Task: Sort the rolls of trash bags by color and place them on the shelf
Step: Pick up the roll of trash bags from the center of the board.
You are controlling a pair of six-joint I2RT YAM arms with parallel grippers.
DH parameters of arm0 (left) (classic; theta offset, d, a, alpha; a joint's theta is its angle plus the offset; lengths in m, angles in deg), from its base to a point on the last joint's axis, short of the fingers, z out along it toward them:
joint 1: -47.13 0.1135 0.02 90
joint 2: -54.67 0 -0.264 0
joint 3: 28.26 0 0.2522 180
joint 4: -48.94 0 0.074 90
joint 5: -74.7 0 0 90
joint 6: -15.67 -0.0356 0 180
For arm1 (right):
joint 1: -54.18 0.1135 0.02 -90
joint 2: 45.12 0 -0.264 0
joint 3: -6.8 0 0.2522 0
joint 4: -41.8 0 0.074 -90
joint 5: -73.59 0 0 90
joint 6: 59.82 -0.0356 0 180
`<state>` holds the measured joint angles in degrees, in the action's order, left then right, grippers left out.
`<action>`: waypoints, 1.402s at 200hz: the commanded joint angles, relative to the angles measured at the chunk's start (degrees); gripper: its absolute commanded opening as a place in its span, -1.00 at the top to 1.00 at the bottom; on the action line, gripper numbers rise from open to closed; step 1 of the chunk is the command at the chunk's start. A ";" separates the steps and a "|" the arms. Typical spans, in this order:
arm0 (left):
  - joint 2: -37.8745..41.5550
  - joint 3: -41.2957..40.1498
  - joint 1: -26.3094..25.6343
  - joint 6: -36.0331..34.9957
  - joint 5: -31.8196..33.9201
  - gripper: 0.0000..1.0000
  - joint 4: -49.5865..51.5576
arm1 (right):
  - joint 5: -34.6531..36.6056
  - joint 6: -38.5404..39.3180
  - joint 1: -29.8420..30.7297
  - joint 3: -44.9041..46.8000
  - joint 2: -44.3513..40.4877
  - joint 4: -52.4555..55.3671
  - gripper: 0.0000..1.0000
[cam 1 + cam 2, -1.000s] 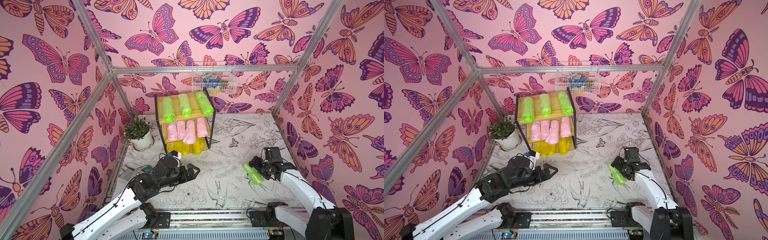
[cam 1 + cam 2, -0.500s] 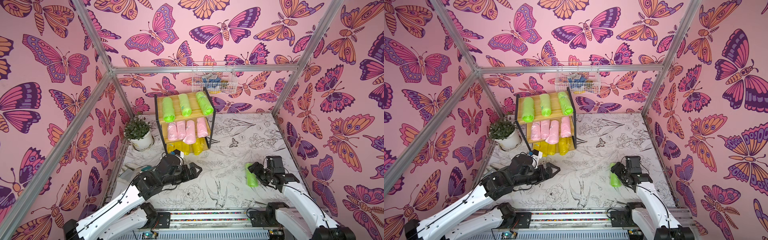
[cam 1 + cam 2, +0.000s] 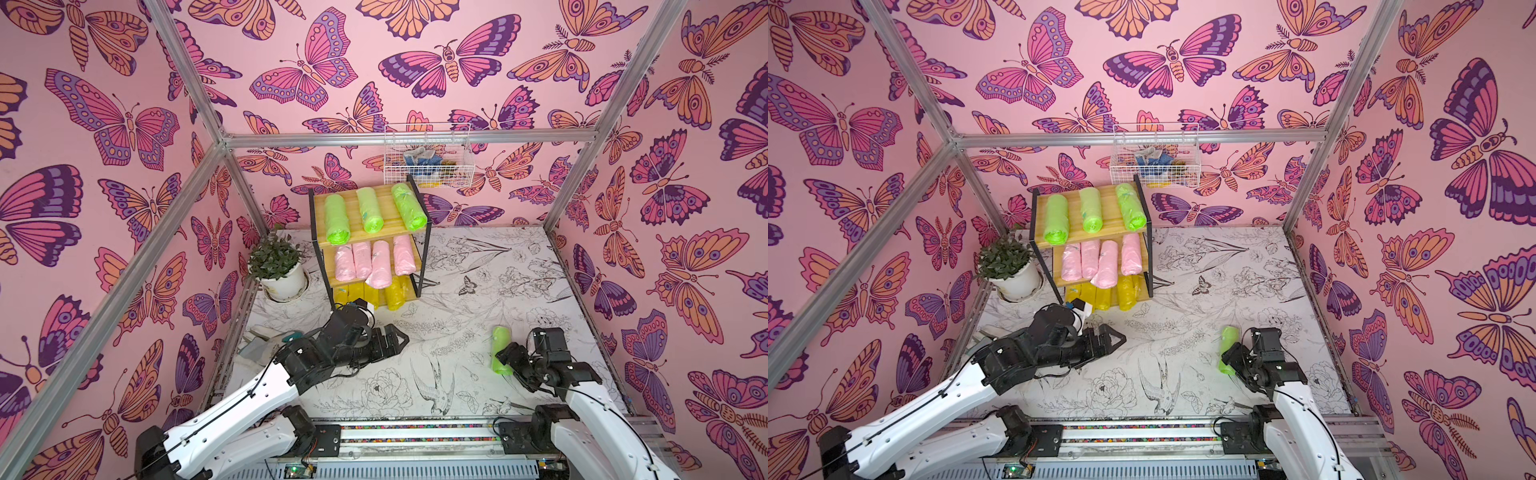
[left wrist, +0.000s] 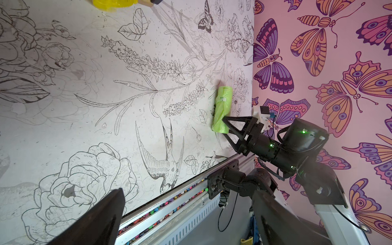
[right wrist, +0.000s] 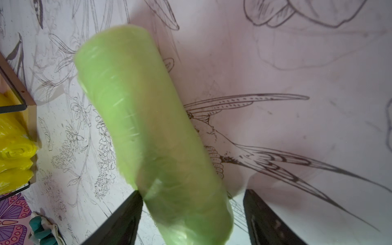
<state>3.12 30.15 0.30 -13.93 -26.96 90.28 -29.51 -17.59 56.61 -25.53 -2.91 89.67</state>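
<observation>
Lime-green plastic marked the one roll (image 3: 500, 348) not yet shelved. It lay on the worktop (image 3: 457, 291) towards the robot's right, well apart from the shelf (image 3: 353, 212). Three green rolls (image 3: 370, 210) sat on the top board, the pink rolls (image 3: 374, 262) filled the middle one and the yellow rolls (image 3: 392, 293) the lowest, so the sorting looked all but done.

The step in hand appeared to be picking up this fourth green roll. The right gripper (image 4: 225, 126) straddled its near end with fingers (image 5: 125, 218) spread. In the right wrist view one finger touched the plastic while a gap showed at the other, so nothing was gripped. The left gripper (image 3: 399, 340) hovered over the worktop in front of the shelf, fingers released and empty.

Next, the right fingers would need to close on the soft roll, lift it clear and carry it to a free strip of the top board.
</observation>
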 commanded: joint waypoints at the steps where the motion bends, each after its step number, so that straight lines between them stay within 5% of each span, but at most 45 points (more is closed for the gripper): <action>1: 0.35 0.81 0.33 -0.77 -0.25 -1.00 -1.03 | -0.33 1.51 -0.12 0.20 -0.20 2.33 -0.55; 105: -1.18 0.67 0.33 0.17 -1.04 -1.00 -1.59 | -1.15 3.18 0.37 1.91 -0.68 1.41 -0.15; 215: -2.41 1.26 0.33 0.68 -1.96 -0.99 -1.96 | -0.98 4.03 0.73 -0.74 1.16 2.55 1.00; 280: -3.12 2.80 0.33 1.27 -5.96 -1.00 -6.96 | -4.68 6.55 1.73 -10.47 -5.77 13.10 1.00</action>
<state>0.25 31.41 0.30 -13.19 -29.56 88.05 -32.35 -13.37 57.42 -29.38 -6.56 97.89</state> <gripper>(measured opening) 0.998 0.193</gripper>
